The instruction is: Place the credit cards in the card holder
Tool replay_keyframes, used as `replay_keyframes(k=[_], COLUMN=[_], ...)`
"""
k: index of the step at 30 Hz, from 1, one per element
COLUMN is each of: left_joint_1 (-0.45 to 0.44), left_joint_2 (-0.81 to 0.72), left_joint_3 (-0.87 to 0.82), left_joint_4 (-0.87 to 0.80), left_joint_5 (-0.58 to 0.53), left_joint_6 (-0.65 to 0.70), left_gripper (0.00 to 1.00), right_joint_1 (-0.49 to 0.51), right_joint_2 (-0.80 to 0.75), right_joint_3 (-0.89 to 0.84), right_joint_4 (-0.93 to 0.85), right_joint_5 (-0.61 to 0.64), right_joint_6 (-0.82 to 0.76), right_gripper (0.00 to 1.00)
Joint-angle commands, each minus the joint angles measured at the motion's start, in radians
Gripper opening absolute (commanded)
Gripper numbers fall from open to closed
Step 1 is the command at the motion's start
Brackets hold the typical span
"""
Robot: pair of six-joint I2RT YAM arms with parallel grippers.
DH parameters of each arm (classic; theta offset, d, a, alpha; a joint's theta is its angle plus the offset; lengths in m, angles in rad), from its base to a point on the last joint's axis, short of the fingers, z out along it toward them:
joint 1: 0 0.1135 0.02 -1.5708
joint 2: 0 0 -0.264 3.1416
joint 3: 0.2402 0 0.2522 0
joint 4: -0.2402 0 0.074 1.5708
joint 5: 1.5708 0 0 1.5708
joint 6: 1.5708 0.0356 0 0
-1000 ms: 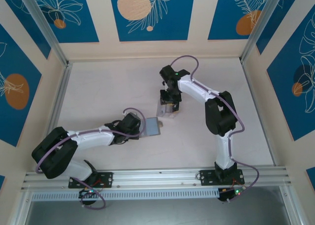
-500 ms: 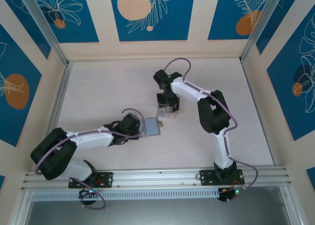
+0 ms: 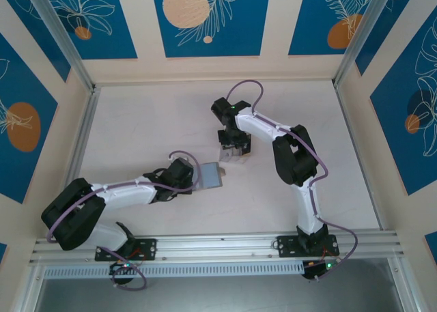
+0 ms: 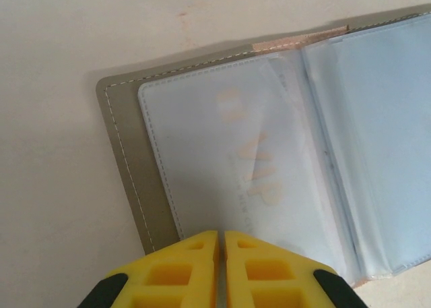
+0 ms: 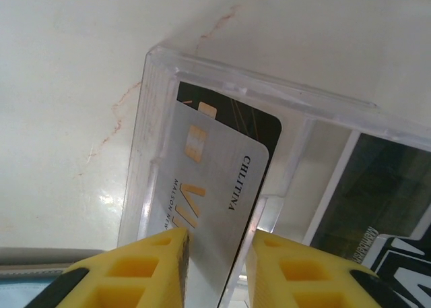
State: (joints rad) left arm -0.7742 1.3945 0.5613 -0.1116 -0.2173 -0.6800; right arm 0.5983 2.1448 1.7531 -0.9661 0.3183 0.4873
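A: Which step is this?
B: Picking up a card, I'd say. The right gripper [image 5: 217,235] stands part-open astride a silver-grey credit card [image 5: 215,180]. One finger touches the card's edge and the other shows a gap, so nothing is grasped yet
A: And beyond its tips?
B: The card leans inside a clear plastic case [image 5: 145,139], a black credit card [image 5: 249,119] sits right behind it, and the pale desk [image 5: 67,65] lies past the case
A: The other arm?
B: The left gripper [image 4: 221,235] is clenched, tips on the near edge of the open card holder [image 4: 124,153]. I can't tell whether it pinches the cover or only pins it down. Ahead of the tips a clear pocket [image 4: 195,112] holds a card with orange lettering [image 4: 252,166]
A: Next move?
B: Probably close on the silver-grey card and lift it straight out without dragging the black one. Then carry it to a free pocket; the holder lies near, just beside the right gripper
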Motion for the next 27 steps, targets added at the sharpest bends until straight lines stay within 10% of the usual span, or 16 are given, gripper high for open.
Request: replay_keyframes(k=[1, 27], left_joint_1=[0.01, 0.009], left_joint_2=[0.001, -0.002], left_joint_3=[-0.035, -0.04], left_joint_4=[-0.094, -0.092], left_joint_5=[0.013, 0.01], left_joint_6=[-0.013, -0.017], left_gripper=[0.1, 0.1], right_joint_1=[-0.006, -0.02], right_joint_2=[-0.022, -0.103], right_joint_3=[-0.018, -0.039], right_joint_4=[-0.031, -0.066], right_joint_5=[0.022, 0.058], right_joint_6=[-0.004, -0.032], right_gripper=[0.28, 0.11])
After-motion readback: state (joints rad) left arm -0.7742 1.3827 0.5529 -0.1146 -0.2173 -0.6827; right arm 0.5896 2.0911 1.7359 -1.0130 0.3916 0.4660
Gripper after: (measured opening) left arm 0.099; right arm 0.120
